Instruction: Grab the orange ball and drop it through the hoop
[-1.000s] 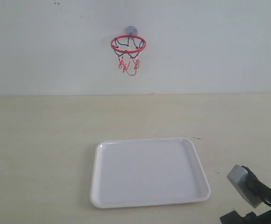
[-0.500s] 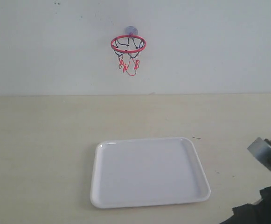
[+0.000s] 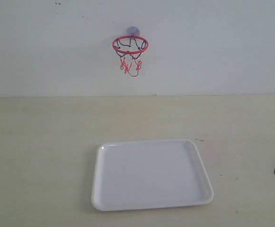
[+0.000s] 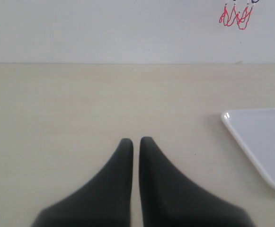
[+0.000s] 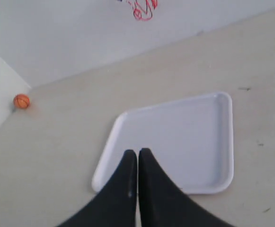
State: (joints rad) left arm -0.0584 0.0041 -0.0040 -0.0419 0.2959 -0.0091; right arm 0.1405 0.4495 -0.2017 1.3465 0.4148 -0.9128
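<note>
The pale counter [image 3: 42,142] filled the lower part of the exterior view and ended at its far edge against a white wall [image 3: 213,47]. A white tray [image 3: 149,175] with rounded corners lay flat near the middle of the counter, closer to the near edge than to the far one, and nothing lay in it.

The left fingers [image 4: 129,151] were clenched with only a thin slit between them and nothing in it. They hung over bare counter, to one side of the tray and apart from it. The right fingers [image 5: 131,163] were pressed together too, holding nothing, with their tips raised and off to the right of the tray.

The hoop [image 3: 130,52] hung on the wall above the far edge, roughly in line with the tray, its red ring level and the net hanging below it.

The ball [image 5: 21,101] rested at a far corner of the counter, where two walls met, well apart from the tray and both pairs of fingers. Only the right wrist view showed it.
</note>
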